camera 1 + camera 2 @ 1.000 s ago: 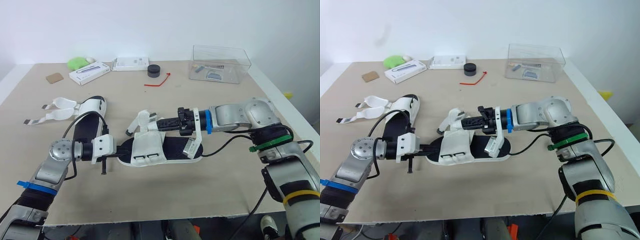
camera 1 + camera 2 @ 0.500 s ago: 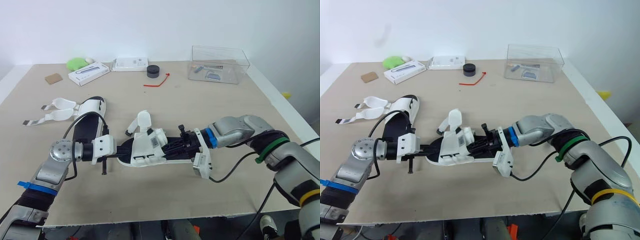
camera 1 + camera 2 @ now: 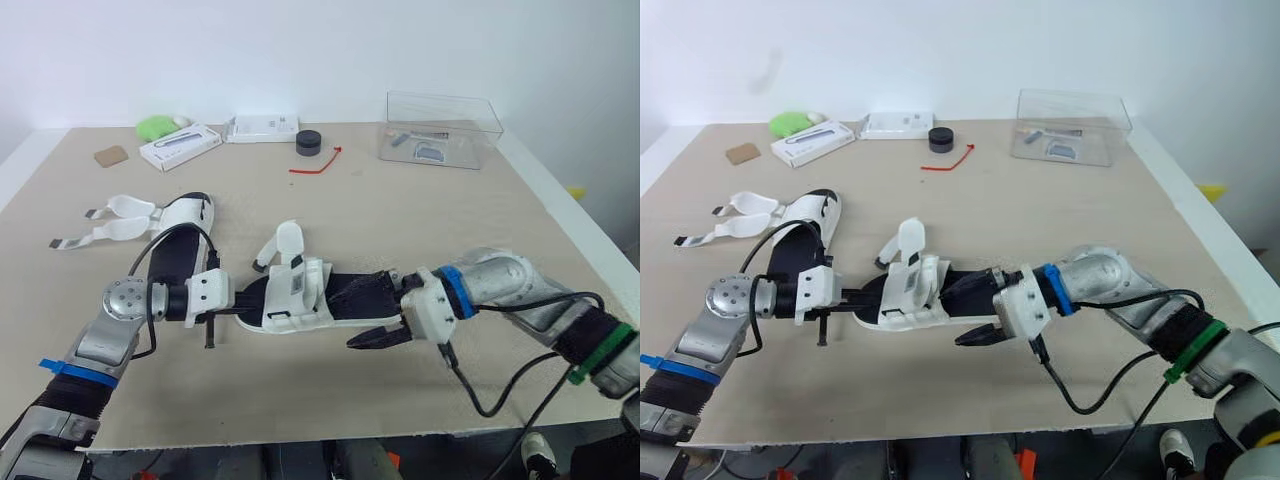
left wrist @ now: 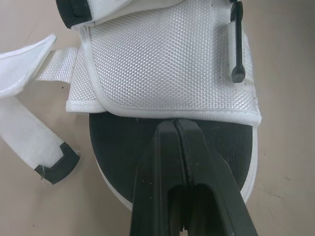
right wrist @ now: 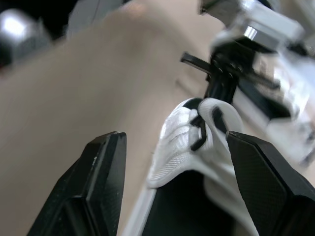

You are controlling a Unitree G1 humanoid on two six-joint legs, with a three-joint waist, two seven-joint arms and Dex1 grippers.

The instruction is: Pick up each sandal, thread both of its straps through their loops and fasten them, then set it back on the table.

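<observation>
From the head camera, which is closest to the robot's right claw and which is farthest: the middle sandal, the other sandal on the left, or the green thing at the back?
Measured from the right gripper:
1. Middle sandal, right beside the open fingers.
2. Other sandal, farther off on the robot's left.
3. Green thing, at the table's far left corner.

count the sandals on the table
2. The near sandal lies in the middle of the table, one strap standing up. The other sandal lies to its left, both straps spread loose. No others seem hidden.
</observation>
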